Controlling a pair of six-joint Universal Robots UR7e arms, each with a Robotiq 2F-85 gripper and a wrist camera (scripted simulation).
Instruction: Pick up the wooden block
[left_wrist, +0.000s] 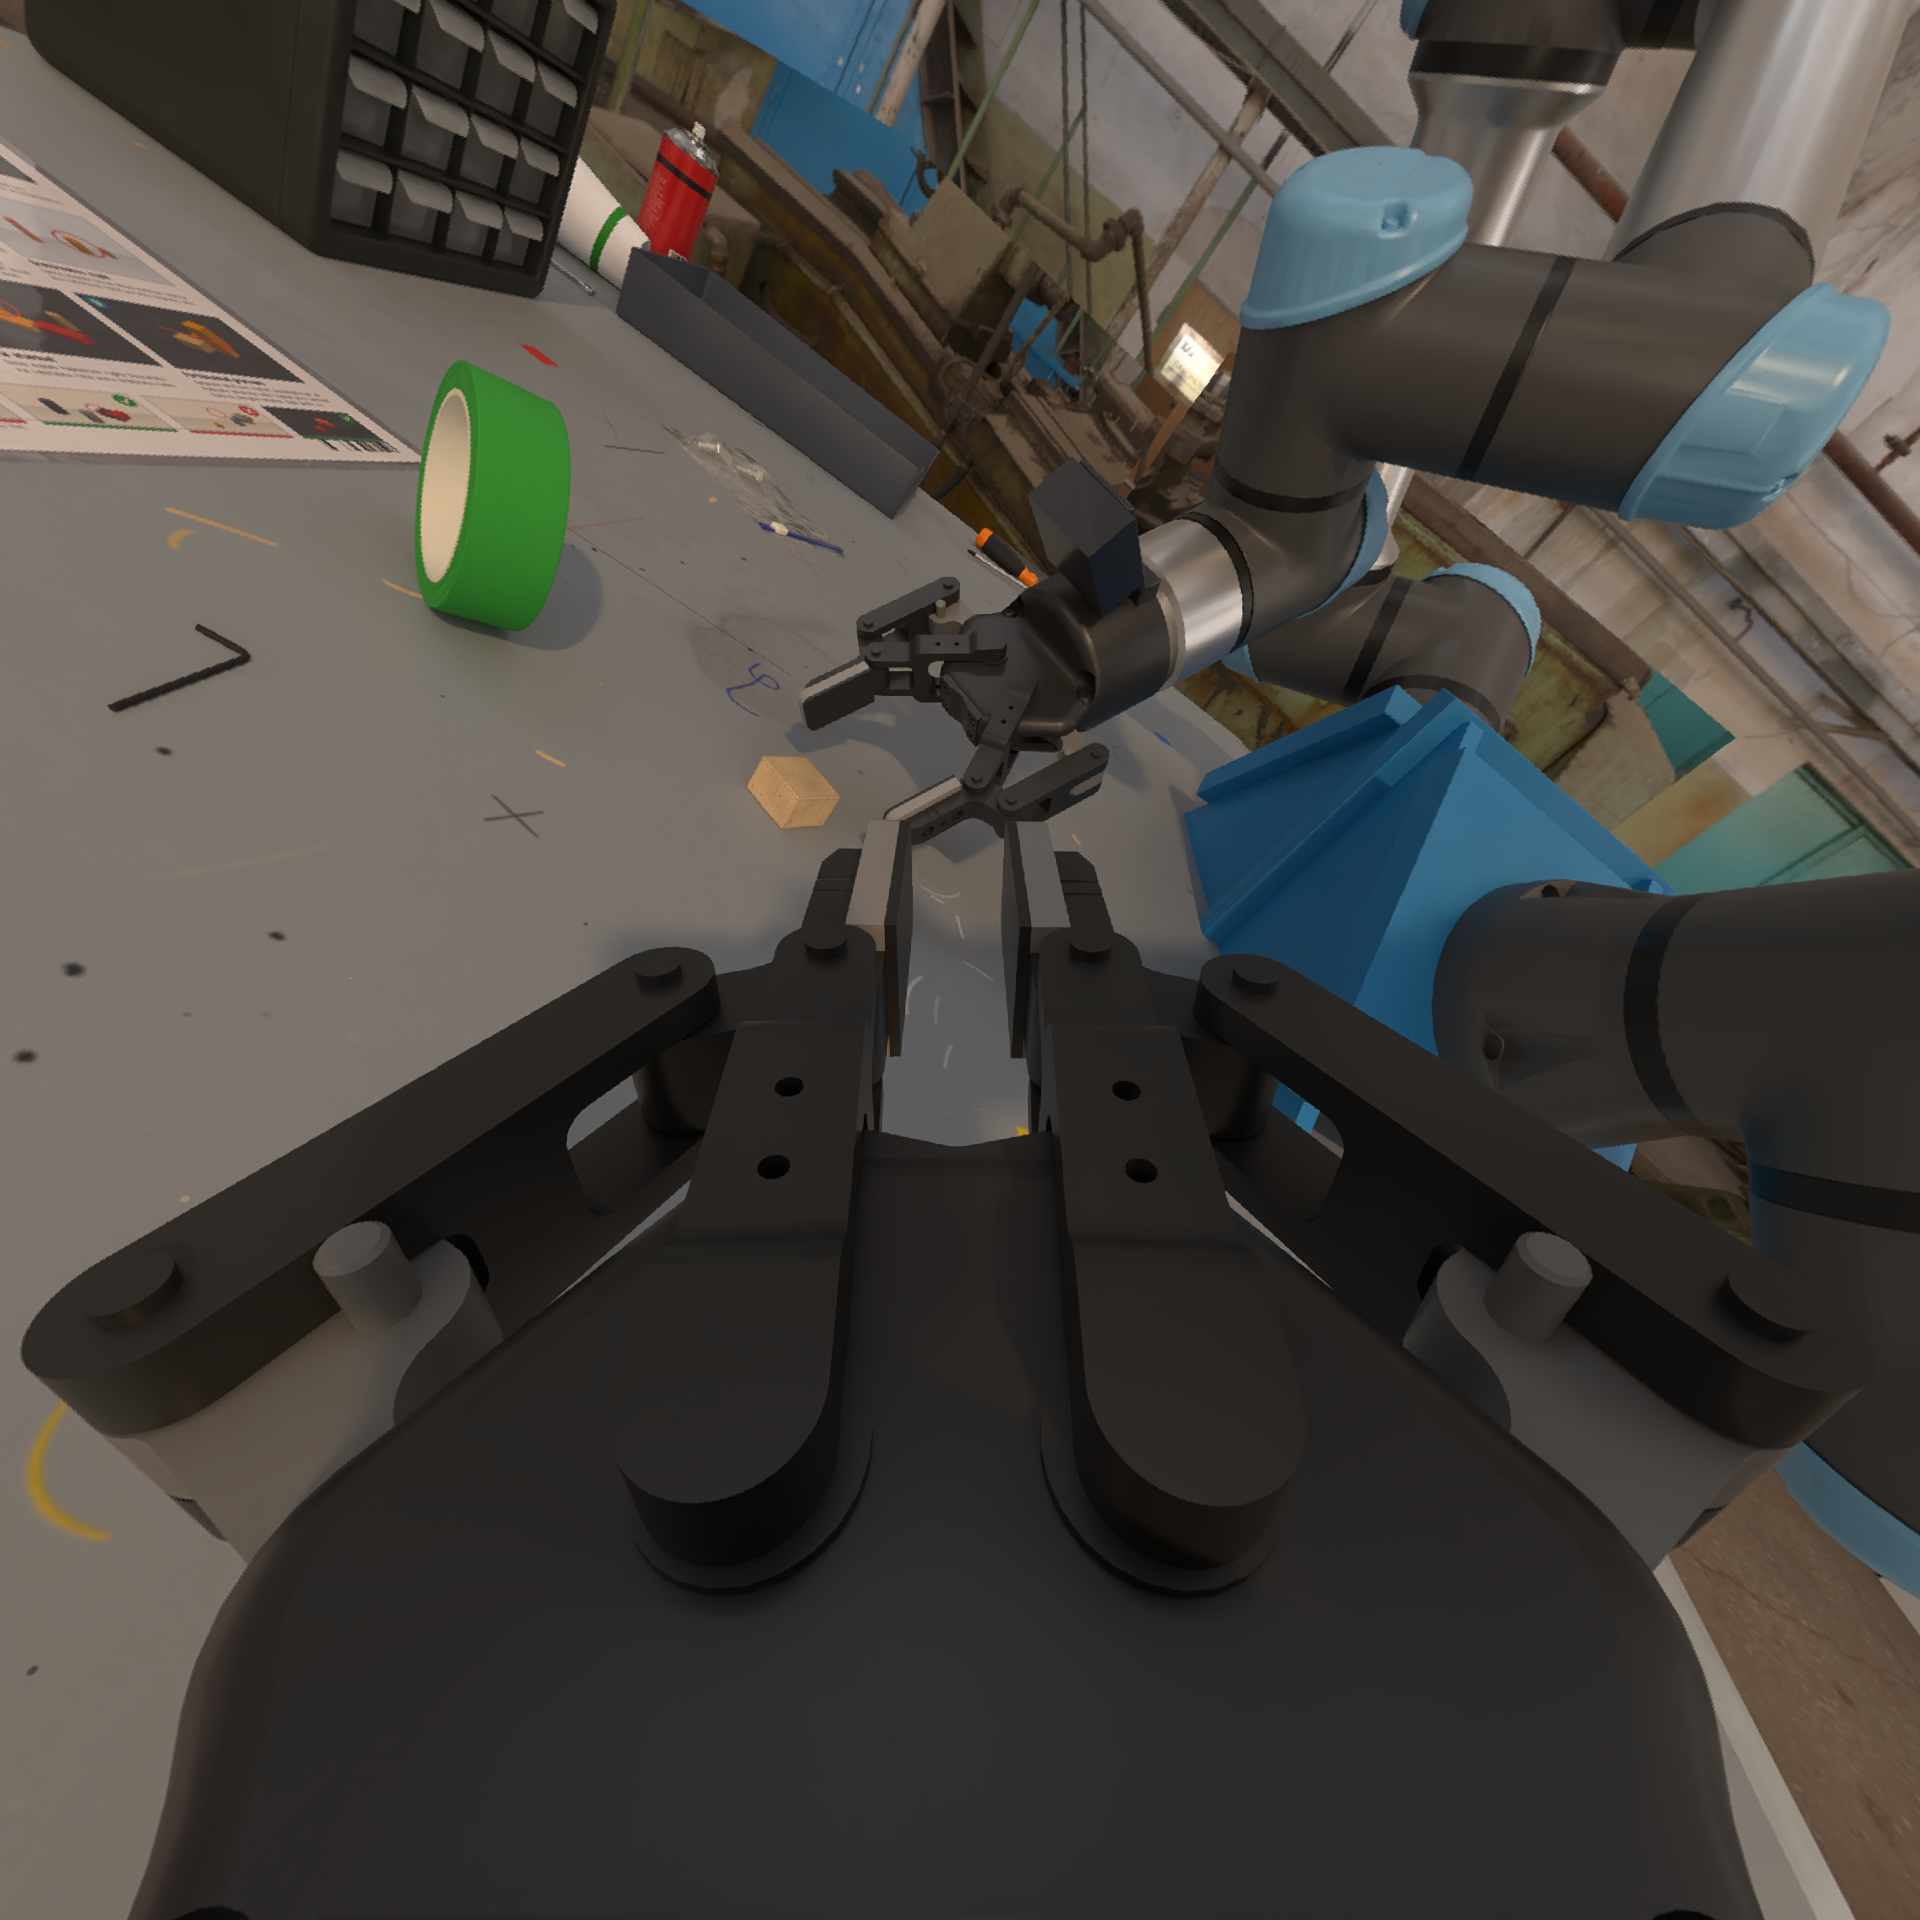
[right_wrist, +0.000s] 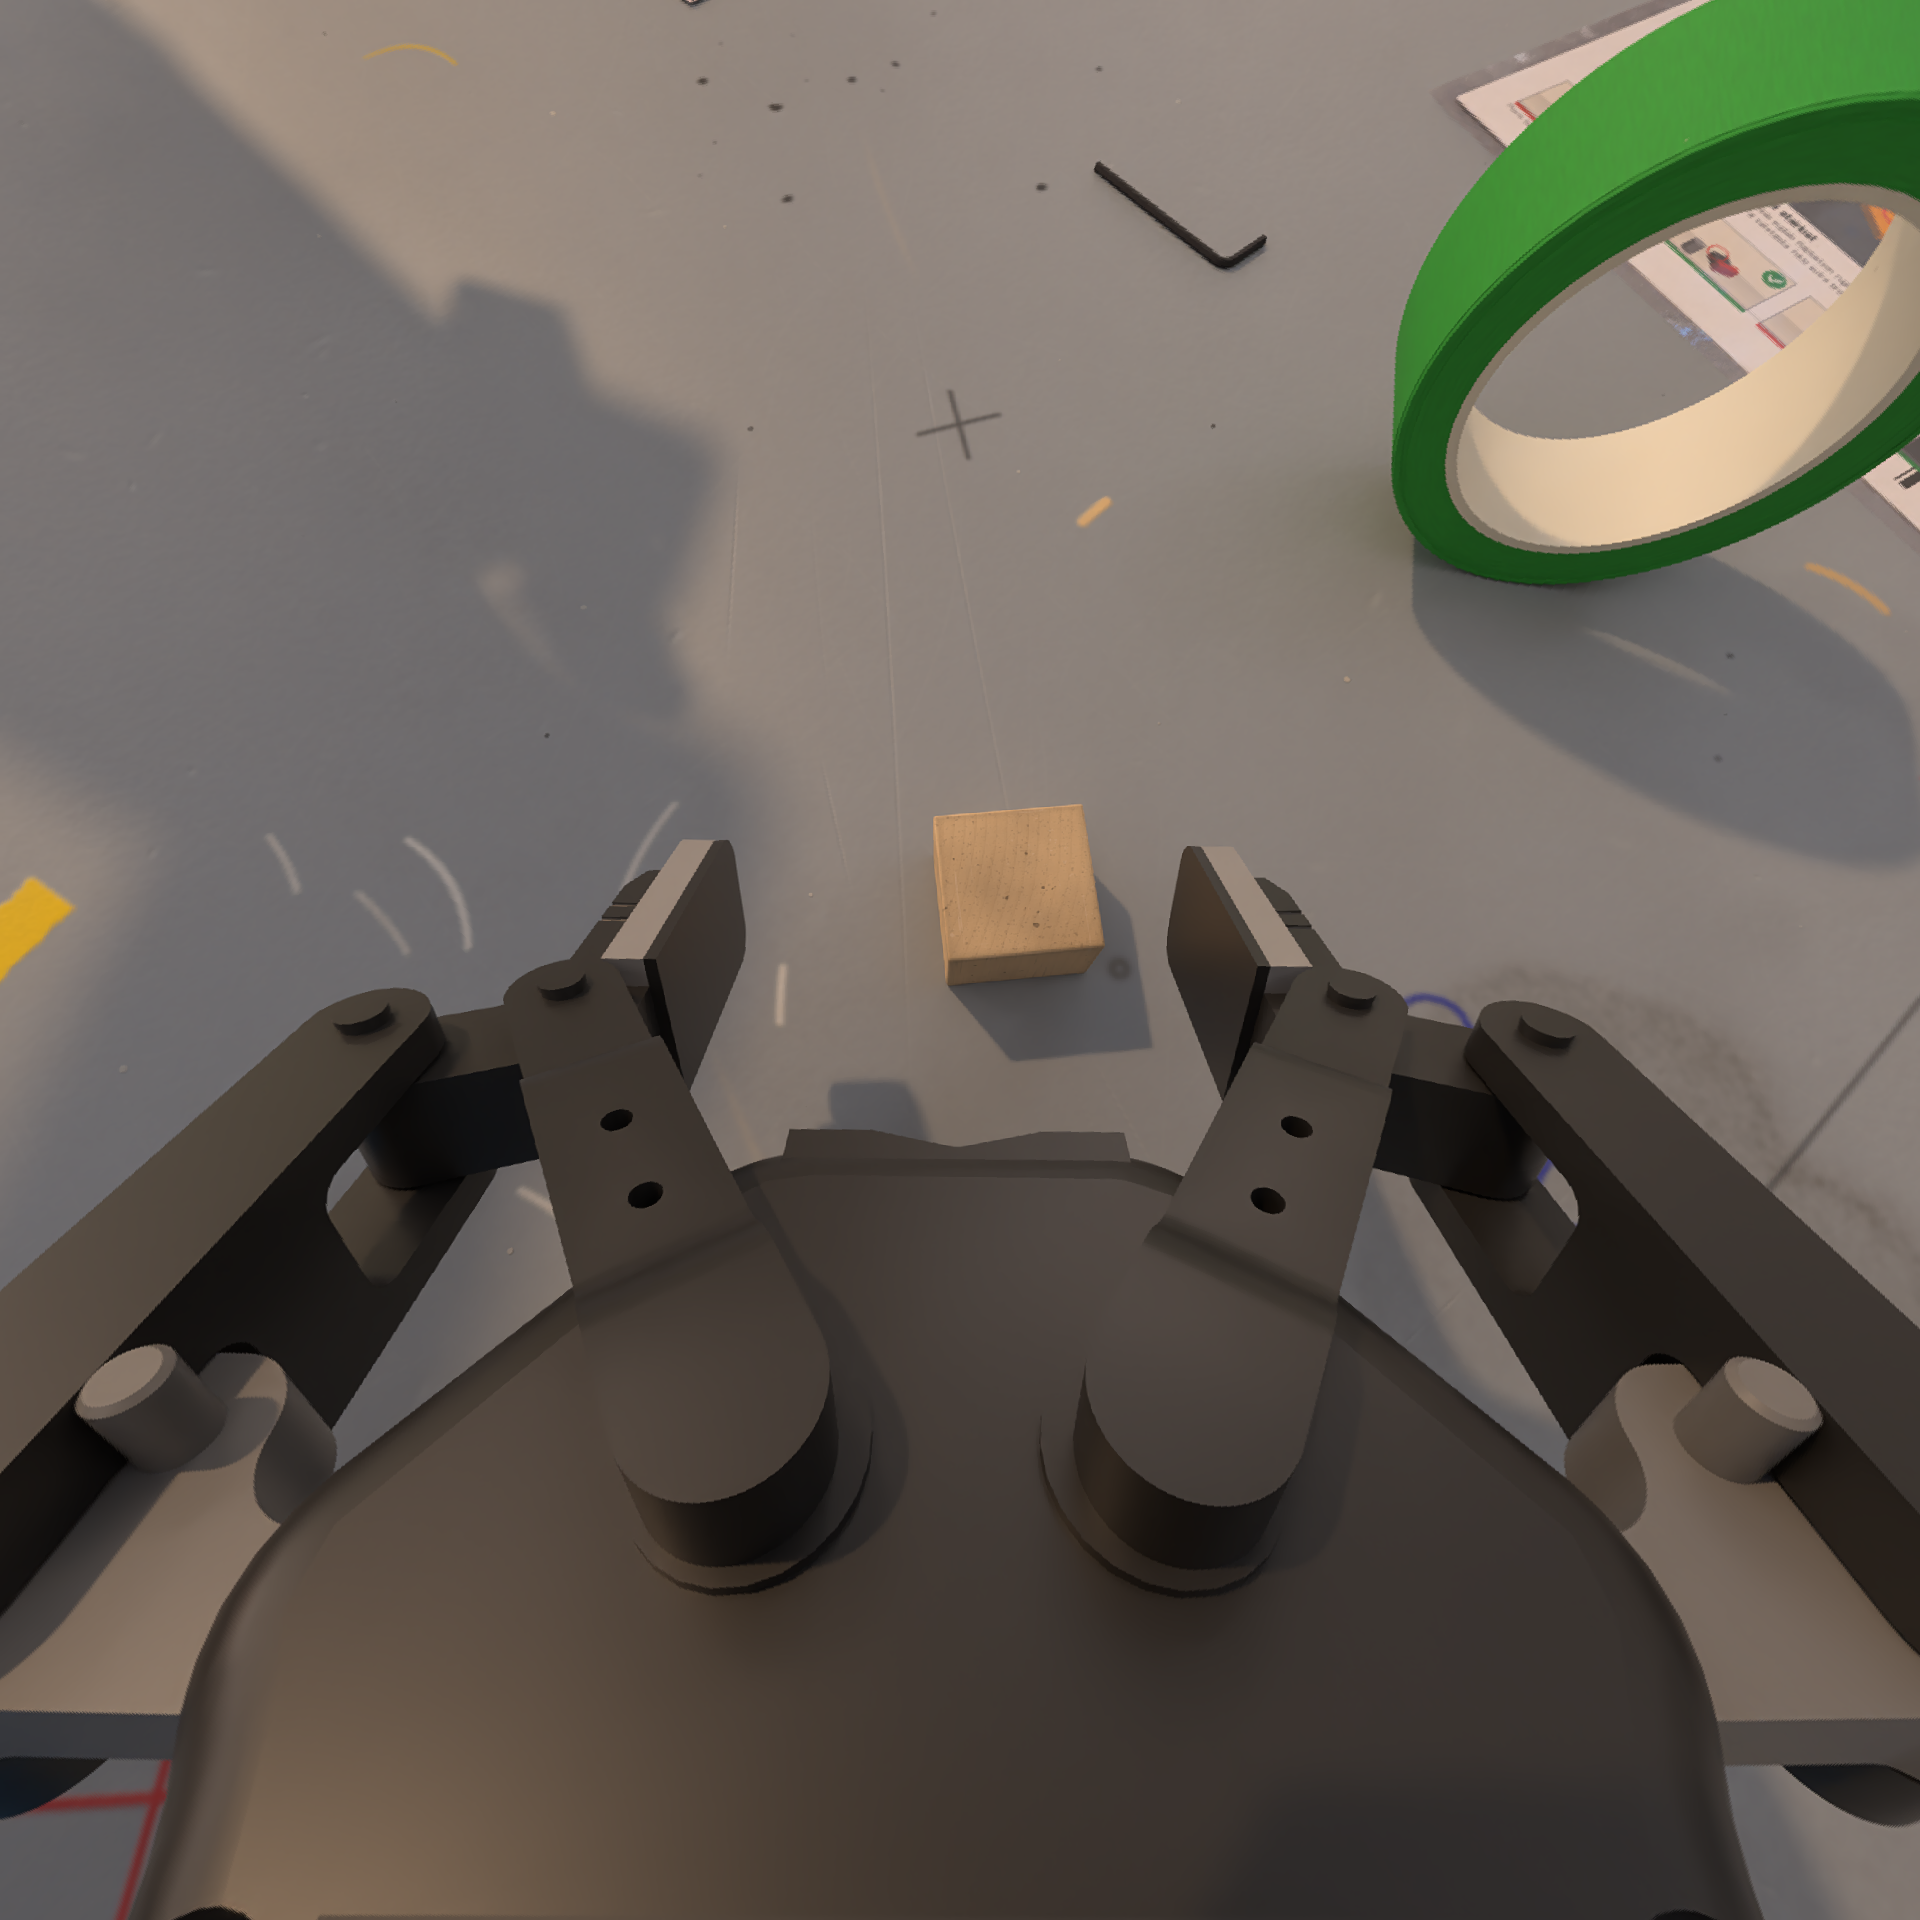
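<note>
A small wooden block (right_wrist: 1016, 894) lies on the grey table (right_wrist: 520, 623). In the right wrist view it sits between the two fingers of my right gripper (right_wrist: 958, 888), a little nearer the right finger, and touches neither. The right gripper is open wide and hangs low over the table. In the left wrist view the block (left_wrist: 793, 792) lies just beyond my left gripper (left_wrist: 951, 836), to its left, with the open right gripper (left_wrist: 862, 758) reaching around it from the right. The left gripper's jaws stand almost closed, with a narrow gap and nothing between them.
A green tape roll (left_wrist: 494, 499) stands on edge left of the block; it also shows in the right wrist view (right_wrist: 1621, 343). A black hex key (right_wrist: 1179, 218), a printed sheet (left_wrist: 135, 343), a black drawer cabinet (left_wrist: 343, 114), a red spray can (left_wrist: 677, 192), a grey tray (left_wrist: 769, 374) and a blue bin (left_wrist: 1371, 883) surround the area.
</note>
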